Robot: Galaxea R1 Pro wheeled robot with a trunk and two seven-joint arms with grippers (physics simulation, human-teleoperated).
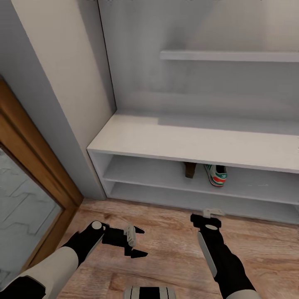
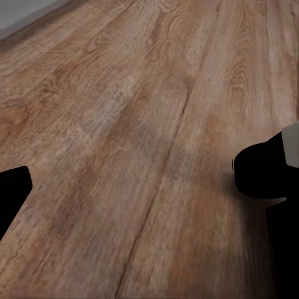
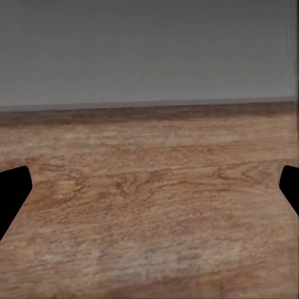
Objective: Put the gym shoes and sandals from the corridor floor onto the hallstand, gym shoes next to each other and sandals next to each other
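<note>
The pale grey hallstand (image 1: 174, 141) stands against the wall ahead, with two open shelf tiers under its bench top. On the upper tier, a brown sandal (image 1: 190, 169) and a white gym shoe (image 1: 216, 174) with green stripes sit side by side, partly hidden under the bench top. My left gripper (image 1: 138, 241) hovers open over the corridor floor (image 1: 166, 236), pointing right and holding nothing. Ahead of it, my right gripper (image 1: 213, 213) points at the rack's base, and the right wrist view shows its fingers (image 3: 12, 193) wide apart and empty.
A wood-framed door (image 1: 39, 166) with a glass panel runs along the left. A floating shelf (image 1: 228, 55) sticks out of the hallstand's back panel. Bare planks (image 2: 137, 137) lie under both grippers. The rack's grey base (image 3: 149, 50) faces the right wrist.
</note>
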